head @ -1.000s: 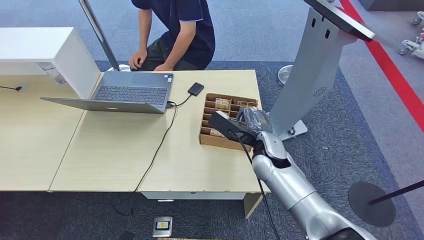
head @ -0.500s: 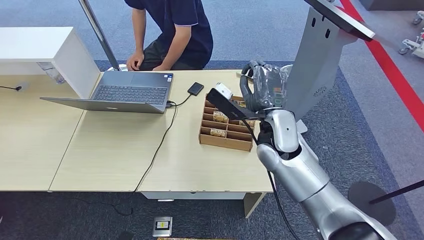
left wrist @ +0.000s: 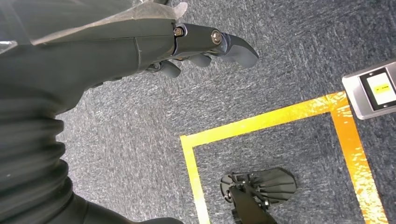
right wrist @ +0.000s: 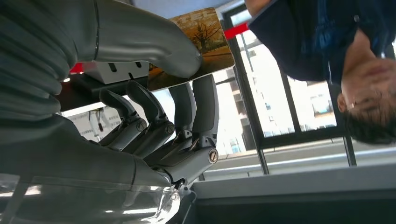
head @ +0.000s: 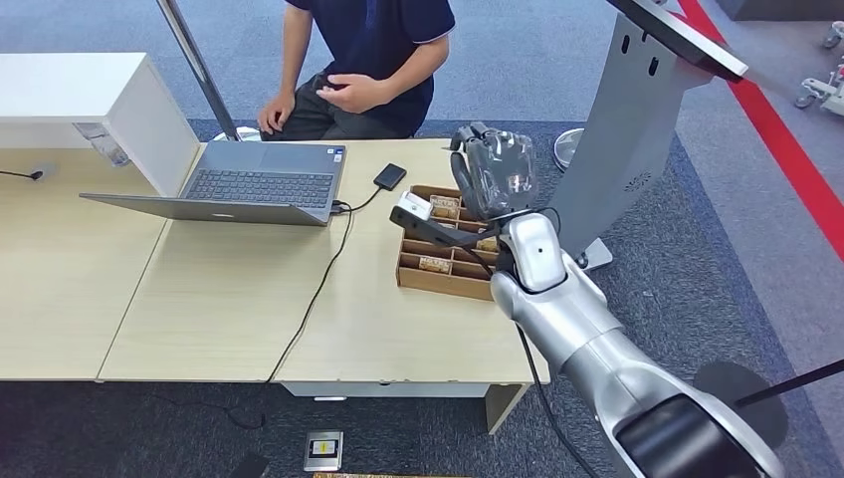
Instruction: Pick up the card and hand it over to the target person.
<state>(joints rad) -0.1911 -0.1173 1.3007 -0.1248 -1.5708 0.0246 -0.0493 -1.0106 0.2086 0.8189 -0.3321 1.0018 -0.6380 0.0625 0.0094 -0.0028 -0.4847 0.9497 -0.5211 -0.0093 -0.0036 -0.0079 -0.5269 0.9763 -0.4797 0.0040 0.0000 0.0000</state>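
My right hand [head: 495, 169] is raised above the far right end of the desk, its back toward my head camera. In the right wrist view it pinches the card [right wrist: 201, 42], which carries an autumn tree picture, between the thumb [right wrist: 144, 42] and the dark fingers [right wrist: 196, 116]. The person [head: 373, 60] in a dark shirt sits behind the desk, beyond the hand, with one hand lifted at chest height; the person [right wrist: 336, 51] also faces the wrist camera. My left hand [left wrist: 205, 46] hangs over the carpet and holds nothing.
A wooden compartment tray [head: 418, 269] with small cards lies under the raised arm. A laptop [head: 249, 184] and a black drive [head: 389, 176] with its cable sit to the left. A grey kiosk stand [head: 627, 129] rises close on the right.
My right hand lifted from the wooden tray, then shifted left toward the person. The person straightened up and raised one hand to chest height.
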